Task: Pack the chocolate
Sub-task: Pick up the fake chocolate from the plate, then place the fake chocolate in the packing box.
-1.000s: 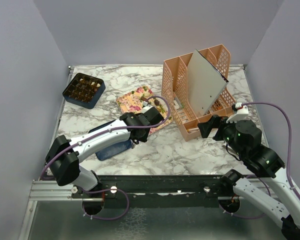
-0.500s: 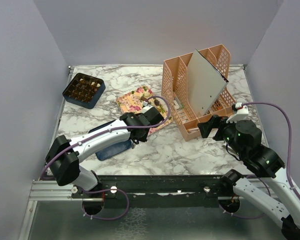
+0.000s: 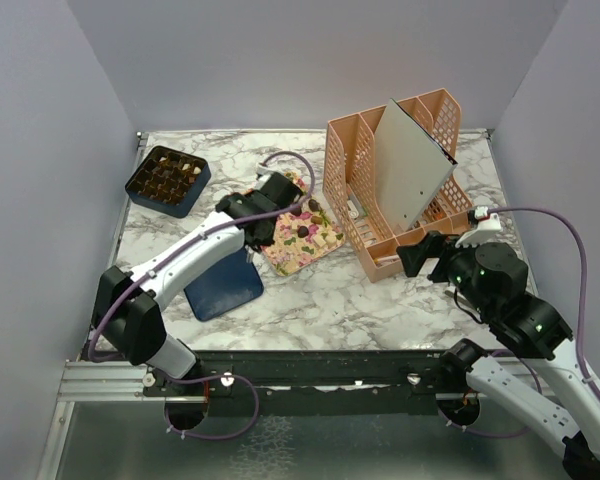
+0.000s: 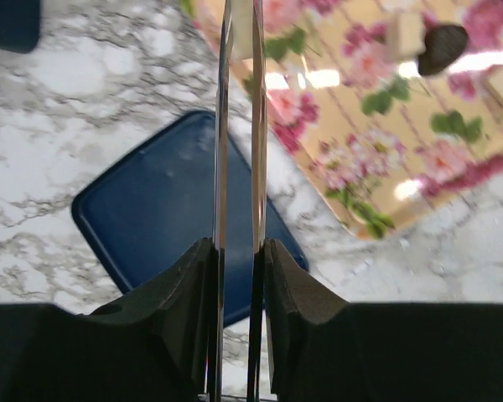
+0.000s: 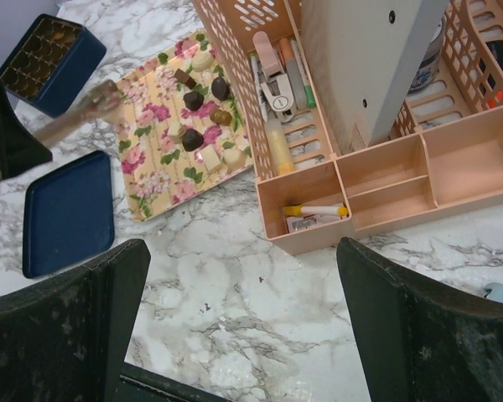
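The chocolate (image 5: 192, 138), bite-size dark brown and cream pieces, lies mostly loose on a flat floral-patterned rectangular tray (image 5: 155, 163) in the middle of the marbled counter (image 3: 330, 300). A few pieces already sit in the gridded cells of the dark blue square box (image 5: 84, 79) at the far left. The tray holds the pieces spread in one layer, which likely makes each easy to pick singly. The box's flat dark blue lid (image 3: 220, 285) lies on the counter beside the left arm, off the box so that the cells can be reached.

The left tool (image 4: 237, 251) is clamped on a pair of thin metal tweezers (image 4: 257, 126), whose blades run out past the top of the wrist view. Fine tips probably suit such small pieces better than the broad fingers would. The tips look to be by the tray's left corner, on the box side, but they are blurred, so I cannot tell whether they carry a piece.

The right tool (image 5: 239, 251) hangs with its jaws wide apart, holding nothing, near the peach plastic lattice desk organiser (image 5: 377, 163) and out of the way. Packing seems only partly done.
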